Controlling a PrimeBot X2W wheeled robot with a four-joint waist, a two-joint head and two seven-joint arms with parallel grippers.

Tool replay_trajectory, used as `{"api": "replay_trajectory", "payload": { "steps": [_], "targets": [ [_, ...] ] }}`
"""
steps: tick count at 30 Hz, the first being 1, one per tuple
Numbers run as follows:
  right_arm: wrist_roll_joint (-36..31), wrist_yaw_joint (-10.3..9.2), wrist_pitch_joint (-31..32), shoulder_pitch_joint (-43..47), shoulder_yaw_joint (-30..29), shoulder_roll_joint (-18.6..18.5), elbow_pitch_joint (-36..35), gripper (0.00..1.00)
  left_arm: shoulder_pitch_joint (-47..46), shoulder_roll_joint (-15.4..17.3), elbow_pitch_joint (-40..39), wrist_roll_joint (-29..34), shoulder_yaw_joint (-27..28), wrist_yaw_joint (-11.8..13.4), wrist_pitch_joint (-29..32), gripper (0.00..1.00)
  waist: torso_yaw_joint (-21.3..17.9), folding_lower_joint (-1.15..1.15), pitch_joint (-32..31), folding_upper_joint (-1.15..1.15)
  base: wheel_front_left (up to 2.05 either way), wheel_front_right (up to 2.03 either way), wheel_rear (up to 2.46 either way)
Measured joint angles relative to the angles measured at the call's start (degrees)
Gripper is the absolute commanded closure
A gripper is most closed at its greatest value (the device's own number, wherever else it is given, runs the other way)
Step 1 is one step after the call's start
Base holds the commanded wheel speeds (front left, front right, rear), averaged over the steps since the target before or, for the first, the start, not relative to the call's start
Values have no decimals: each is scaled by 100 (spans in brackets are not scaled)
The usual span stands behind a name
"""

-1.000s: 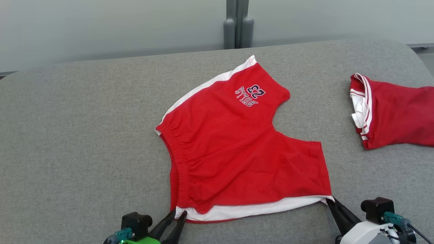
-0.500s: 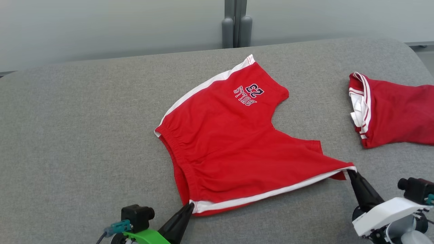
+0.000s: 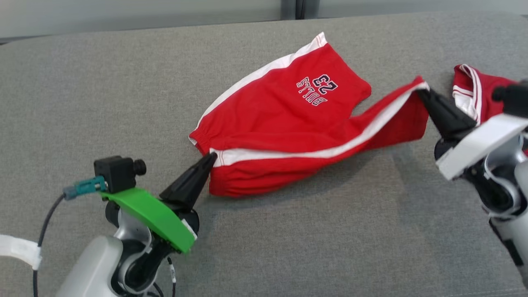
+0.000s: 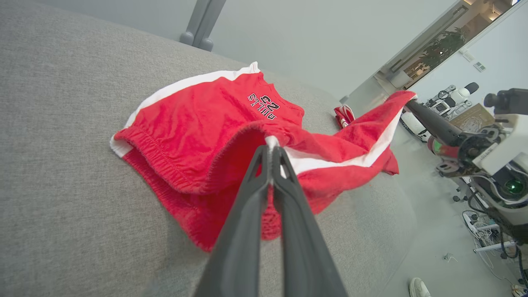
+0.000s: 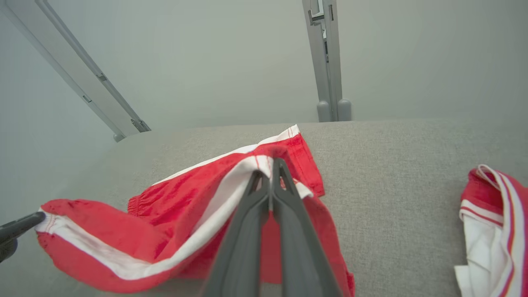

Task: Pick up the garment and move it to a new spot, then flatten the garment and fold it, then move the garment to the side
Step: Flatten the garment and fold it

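1. The red shorts point(image 3: 284, 119), with white side stripes and "BULLS 23" printed upside down to the head camera, lie on the grey padded surface point(image 3: 82, 103), a little toward 12 o'clock from the middle of the head view.
2. The left gripper point(image 3: 210, 156) is at the shorts' 8 o'clock corner. Its two fingers are pressed together on the waist end of a white stripe, and the left wrist view shows cloth pinched at the tips.
3. The right gripper point(image 3: 420, 91) is at the shorts' 3 o'clock end, with its fingers closed tight on the hem corner of one leg, at the stripe.
4. Between the two grips the striped edge sags in a slack curve from 8 o'clock to 2 o'clock, off the surface, with a shadow beneath it. The other leg, bearing the print, lies flat.
5. A second red-and-white garment point(image 3: 474, 90) lies at the 3 o'clock edge, just beyond the right gripper and partly hidden by that arm.
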Motion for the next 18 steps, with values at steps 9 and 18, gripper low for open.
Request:
{"api": "replay_trajectory", "payload": {
  "steps": [9, 18],
  "targets": [
    [-137, -270, 719, -1781, -179, -2, 531, 100, -1024, -145, 165, 62, 339, 788, 510, 100, 292, 0, 670, 0, 0, 0, 0],
    [-307, -385, 998, -2409, -11, 113, 1094, 100, -1609, -591, 495, -78, 394, 1092, 557, 100, 701, 1, 1357, 0, 0, 0, 0]
  ]
}}
